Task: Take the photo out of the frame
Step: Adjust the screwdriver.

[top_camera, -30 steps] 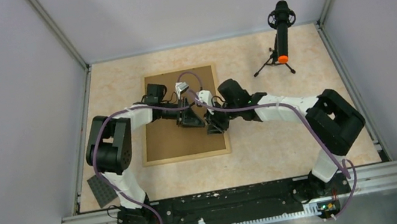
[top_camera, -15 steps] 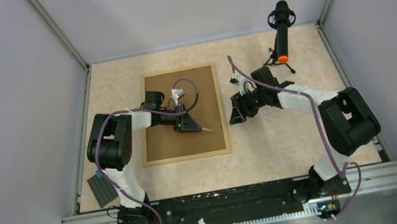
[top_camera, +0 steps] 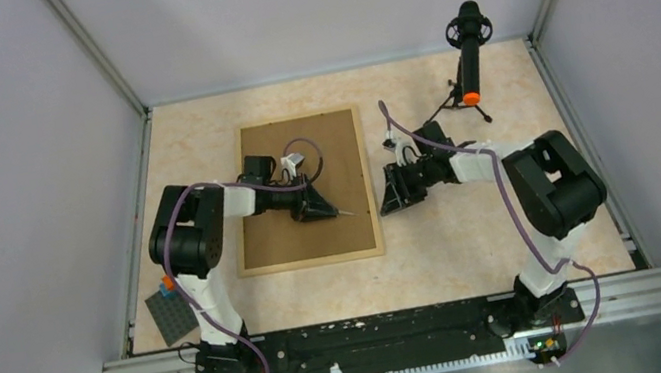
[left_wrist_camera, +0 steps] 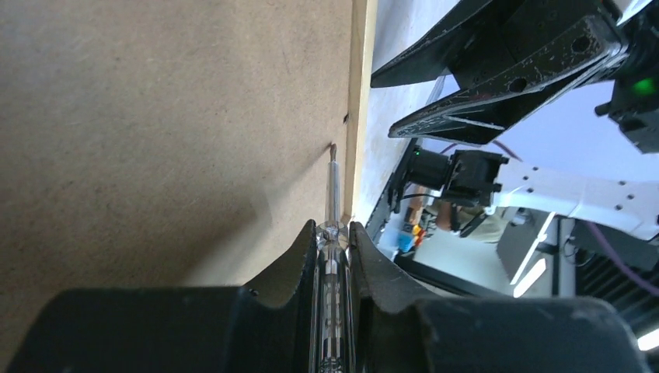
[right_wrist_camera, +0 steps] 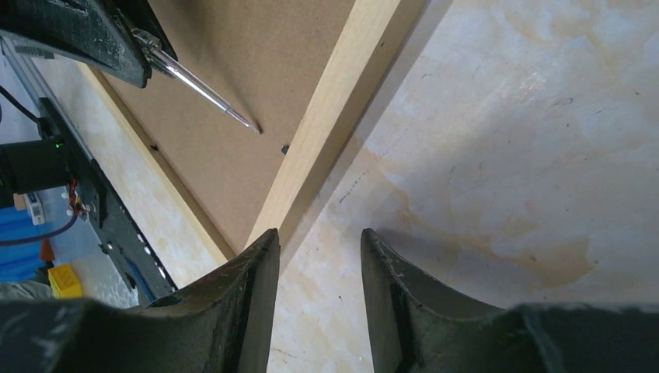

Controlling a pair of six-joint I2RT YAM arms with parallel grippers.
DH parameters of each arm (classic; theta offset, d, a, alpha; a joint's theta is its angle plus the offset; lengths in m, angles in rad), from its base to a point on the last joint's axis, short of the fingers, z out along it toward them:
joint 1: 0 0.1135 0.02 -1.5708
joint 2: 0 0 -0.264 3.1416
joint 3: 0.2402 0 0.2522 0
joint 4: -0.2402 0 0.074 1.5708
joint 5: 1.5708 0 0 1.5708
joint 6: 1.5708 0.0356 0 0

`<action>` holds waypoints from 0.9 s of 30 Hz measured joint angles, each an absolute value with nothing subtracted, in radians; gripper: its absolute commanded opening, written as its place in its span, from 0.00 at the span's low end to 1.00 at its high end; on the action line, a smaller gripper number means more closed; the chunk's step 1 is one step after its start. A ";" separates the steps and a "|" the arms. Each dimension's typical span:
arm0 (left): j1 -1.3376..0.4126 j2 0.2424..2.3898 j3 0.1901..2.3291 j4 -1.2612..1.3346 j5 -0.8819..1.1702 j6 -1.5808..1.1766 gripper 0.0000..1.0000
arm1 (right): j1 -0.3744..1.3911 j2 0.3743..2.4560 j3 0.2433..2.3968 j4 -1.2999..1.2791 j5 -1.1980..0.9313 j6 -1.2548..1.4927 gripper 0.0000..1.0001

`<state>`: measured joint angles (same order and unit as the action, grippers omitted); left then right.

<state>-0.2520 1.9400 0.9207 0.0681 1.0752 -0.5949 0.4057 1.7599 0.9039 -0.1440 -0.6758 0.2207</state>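
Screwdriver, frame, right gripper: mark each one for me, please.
screwdriver [left_wrist_camera: 333, 186], left wrist view, on the bare metal shaft.
frame [right_wrist_camera: 342, 109], right wrist view, on the light-wood side rail.
right gripper [right_wrist_camera: 317, 241], right wrist view, midway between its open fingertips.

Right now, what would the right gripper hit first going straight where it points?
Likely the wooden rail of the frame, just ahead of the right gripper; possibly the table beside it.

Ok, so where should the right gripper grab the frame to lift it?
Probably the right-hand wood rail, coming from the table side. The frame lies flat, board side up, so only that outer edge offers a lip, and the open right gripper sits beside it.
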 measured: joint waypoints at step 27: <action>-0.310 1.874 0.998 0.034 1.186 -0.808 0.00 | 0.680 1.604 0.944 -0.098 -0.474 -0.340 0.39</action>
